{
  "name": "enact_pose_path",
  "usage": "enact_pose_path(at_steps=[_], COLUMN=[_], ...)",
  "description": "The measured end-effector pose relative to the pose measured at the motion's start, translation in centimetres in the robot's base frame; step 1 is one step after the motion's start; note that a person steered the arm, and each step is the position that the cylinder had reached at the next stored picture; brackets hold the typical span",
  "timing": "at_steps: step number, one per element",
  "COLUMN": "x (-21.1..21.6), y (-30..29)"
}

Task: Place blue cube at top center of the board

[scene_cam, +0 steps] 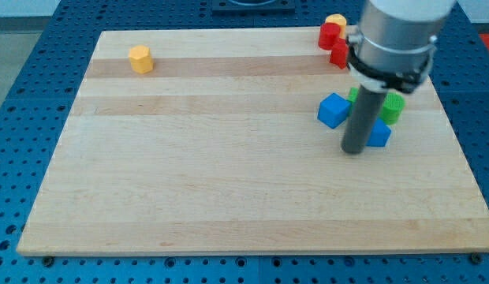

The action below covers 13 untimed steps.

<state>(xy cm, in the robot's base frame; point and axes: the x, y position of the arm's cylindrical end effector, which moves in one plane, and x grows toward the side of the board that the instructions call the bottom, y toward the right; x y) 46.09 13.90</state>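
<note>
A blue cube (333, 110) sits on the wooden board (229, 158) at the view's right, about mid-height. My tip (354, 150) rests on the board just below and right of the cube, close to it. A second blue block (380, 134), partly hidden by the rod, lies right beside the tip on its right. A green block (392, 108) sits behind the rod, above that second blue block.
A yellow hexagonal block (139, 58) lies at the board's top left. Two red blocks (330, 34) (339, 54) and a yellow block (336, 20) cluster at the top right, partly hidden by the arm's body (394, 39).
</note>
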Motion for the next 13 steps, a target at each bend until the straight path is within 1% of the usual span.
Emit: enact_pose_path(at_steps=[1, 2, 3, 4, 5, 6, 7, 8, 11, 12, 13], x=[-3.4, -6.2, -9.1, -14.6, -18.6, -17.5, -16.4, -14.5, -14.9, -13.7, -13.5], y=[-0.1, -3.3, -5.1, -7.9, -12.4, -12.9, -11.7, -12.6, -12.7, -14.2, -14.7])
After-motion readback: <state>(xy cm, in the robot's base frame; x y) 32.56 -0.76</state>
